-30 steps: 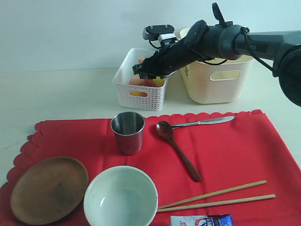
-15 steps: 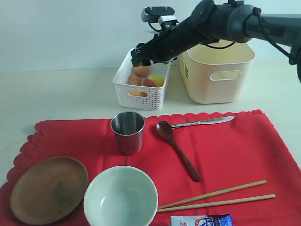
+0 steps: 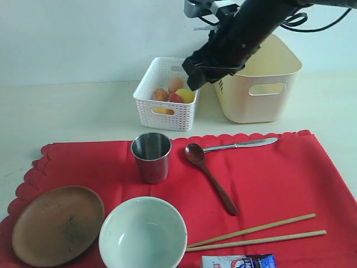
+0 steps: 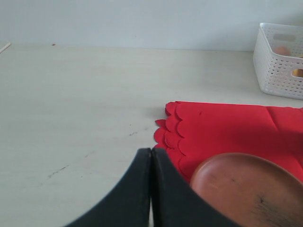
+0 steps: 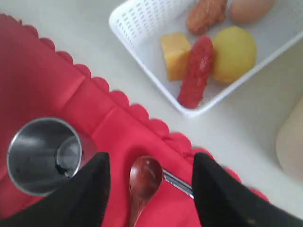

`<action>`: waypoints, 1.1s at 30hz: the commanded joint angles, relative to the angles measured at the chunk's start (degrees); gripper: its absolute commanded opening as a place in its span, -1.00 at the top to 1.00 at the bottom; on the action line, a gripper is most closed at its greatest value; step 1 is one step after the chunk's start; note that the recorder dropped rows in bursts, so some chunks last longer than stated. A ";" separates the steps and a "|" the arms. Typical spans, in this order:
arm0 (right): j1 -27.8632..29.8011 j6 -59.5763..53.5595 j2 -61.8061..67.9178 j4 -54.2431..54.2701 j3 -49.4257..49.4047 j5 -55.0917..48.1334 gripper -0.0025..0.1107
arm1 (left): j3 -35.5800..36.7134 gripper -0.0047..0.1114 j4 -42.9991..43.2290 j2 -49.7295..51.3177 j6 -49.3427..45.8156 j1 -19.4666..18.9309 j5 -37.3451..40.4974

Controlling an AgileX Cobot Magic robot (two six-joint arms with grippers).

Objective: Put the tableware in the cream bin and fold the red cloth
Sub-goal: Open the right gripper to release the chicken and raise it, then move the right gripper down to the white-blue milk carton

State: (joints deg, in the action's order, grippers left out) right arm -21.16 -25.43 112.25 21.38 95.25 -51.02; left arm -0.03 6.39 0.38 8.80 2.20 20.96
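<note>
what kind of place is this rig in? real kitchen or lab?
Probably a lab tabletop staged as a place setting, not a real kitchen: bare pale table against a blank wall, red cloth laid with cup and bowl, cream bin and white basket behind.

Your right arm (image 3: 245, 33) is matte black all along, a thick rounded tube under a slightly textured covering. A small camera module (image 3: 198, 8) in silver-grey and black sits on it near the wrist, and thin black cables (image 3: 297, 19) loop beside its upper section. Your right gripper (image 5: 150, 158) has two broad, smooth black fingers (image 5: 90, 189) with rounded, blunt tips. Your left gripper (image 4: 151, 152) is the same plain black; its fingers are sleek with a faint sheen, narrow at the tips and flaring wider toward the base.
</note>
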 commanded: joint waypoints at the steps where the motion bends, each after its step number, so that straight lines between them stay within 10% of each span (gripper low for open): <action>1: 0.26 -0.41 -7.31 -2.32 -9.66 3.56 0.07 | 0.03 0.92 0.05 -0.38 0.25 -0.24 -0.55; 33: -2.10 -18.09 -44.45 6.55 -46.22 -1.22 0.07 | 0.03 0.92 0.05 -0.38 0.24 -0.24 -0.55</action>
State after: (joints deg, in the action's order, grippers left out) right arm -21.95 -39.77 68.15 26.91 51.40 -53.62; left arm -0.03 6.39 0.38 8.80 2.20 20.96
